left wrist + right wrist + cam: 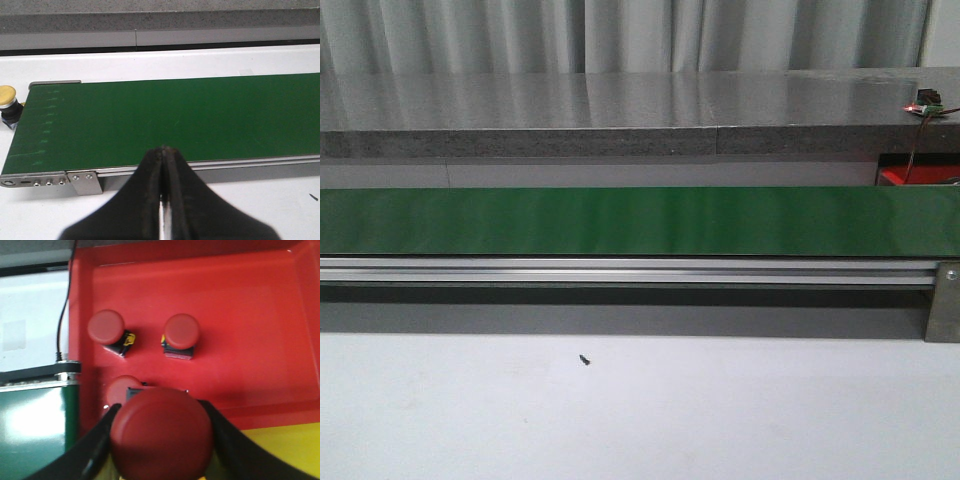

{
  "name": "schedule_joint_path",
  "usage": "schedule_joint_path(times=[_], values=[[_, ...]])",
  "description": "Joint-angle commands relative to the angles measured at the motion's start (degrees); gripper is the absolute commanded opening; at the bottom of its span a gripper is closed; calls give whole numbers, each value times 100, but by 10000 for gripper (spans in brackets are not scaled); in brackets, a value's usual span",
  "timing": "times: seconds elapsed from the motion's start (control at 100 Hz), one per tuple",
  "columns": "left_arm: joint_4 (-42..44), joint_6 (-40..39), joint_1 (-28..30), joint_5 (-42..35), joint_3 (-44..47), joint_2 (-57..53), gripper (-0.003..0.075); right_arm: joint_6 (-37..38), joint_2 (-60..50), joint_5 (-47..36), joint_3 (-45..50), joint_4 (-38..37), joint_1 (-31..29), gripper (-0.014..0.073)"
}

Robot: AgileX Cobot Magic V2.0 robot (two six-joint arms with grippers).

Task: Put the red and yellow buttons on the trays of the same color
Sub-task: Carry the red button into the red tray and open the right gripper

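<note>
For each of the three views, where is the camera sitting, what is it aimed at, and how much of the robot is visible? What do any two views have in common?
Front view: faces forward over the white table at the green conveyor belt; no arm shows.
Left wrist view: on the left arm, looking over the belt's end and a yellow button beside it; left gripper, jaws shut, empty.
Right wrist view: on the right arm, above the red tray; right gripper holds a red button.
Shared: all three show the belt.

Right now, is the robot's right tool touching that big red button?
Touching. In the right wrist view the right tool has a black finger pressed against each side of the big red button, above the red tray.
</note>
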Motion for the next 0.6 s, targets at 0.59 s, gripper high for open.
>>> schedule_joint_path(times=[0.59], values=[[-150,-2,-27,-354,-161,-21,-20,717,991,-1463,-163,93,-443,160]])
